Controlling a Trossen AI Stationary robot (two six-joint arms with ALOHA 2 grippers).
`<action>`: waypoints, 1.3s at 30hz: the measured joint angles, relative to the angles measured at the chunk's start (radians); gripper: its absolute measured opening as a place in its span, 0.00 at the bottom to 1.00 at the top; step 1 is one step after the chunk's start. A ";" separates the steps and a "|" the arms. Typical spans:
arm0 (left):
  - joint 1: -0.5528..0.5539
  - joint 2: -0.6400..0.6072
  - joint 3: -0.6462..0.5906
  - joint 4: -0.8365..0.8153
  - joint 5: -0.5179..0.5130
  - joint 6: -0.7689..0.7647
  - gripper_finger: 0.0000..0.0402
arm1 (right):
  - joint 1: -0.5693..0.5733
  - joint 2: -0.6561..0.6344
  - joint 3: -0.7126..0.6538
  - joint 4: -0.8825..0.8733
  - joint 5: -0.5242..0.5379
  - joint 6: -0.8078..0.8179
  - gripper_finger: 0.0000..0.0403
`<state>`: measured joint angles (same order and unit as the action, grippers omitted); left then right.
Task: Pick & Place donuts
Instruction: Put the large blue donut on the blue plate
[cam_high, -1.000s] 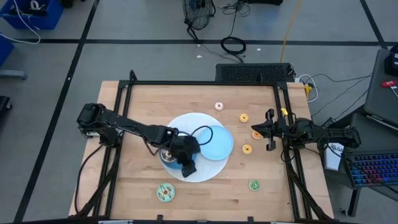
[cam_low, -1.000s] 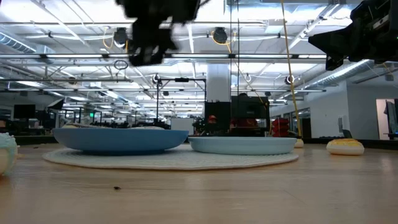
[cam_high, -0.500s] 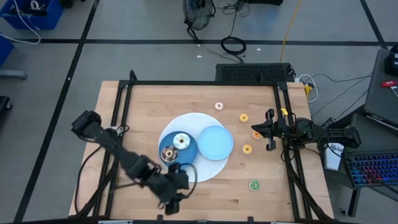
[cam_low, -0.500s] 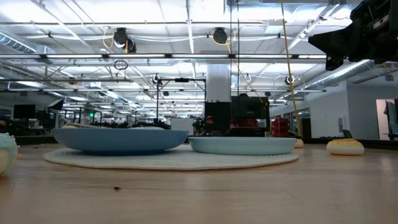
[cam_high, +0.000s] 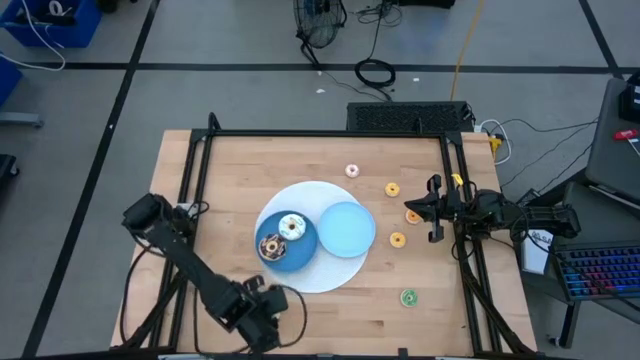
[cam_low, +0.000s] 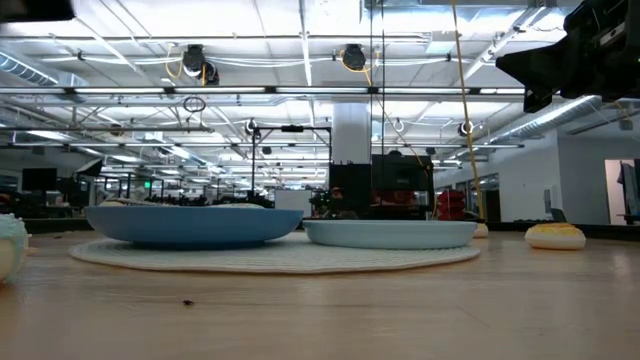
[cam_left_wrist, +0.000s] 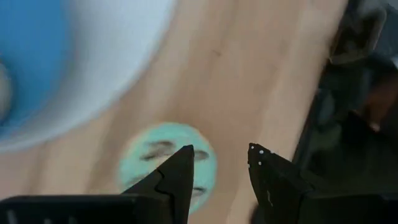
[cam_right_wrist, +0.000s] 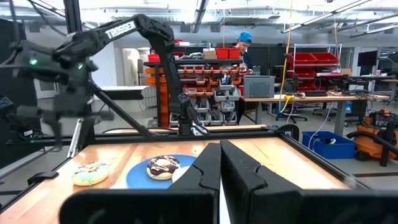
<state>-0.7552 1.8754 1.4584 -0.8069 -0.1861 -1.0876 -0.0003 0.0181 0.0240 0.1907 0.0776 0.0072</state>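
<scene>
Left gripper (cam_left_wrist: 217, 158): jaws parted, empty, over the green donut (cam_left_wrist: 166, 163) at the table's near edge.
Right gripper (cam_high: 436, 212): fingers pressed together, waiting at the right edge.
Plate (cam_high: 295, 255): holds white donut (cam_high: 292, 227) and brown donut (cam_high: 271, 246).

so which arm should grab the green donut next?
Left. Its hand is open and hovering right over the green donut at the table's front edge. The right hand is shut and parked at the far right side, with the blue plates between it and that donut.
</scene>
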 joint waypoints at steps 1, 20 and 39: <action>-0.006 0.018 0.001 0.027 0.016 0.014 0.38 | 0.000 0.000 0.000 0.000 0.000 0.000 0.00; -0.027 0.121 0.000 0.010 0.090 0.038 0.38 | 0.000 0.000 0.000 0.014 0.000 0.000 0.00; -0.019 0.088 0.000 -0.064 0.001 0.000 0.38 | 0.000 0.000 0.000 0.014 0.000 0.000 0.00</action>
<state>-0.7738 1.9629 1.4586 -0.8705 -0.1850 -1.0879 -0.0003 0.0181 0.0242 0.2050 0.0776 0.0071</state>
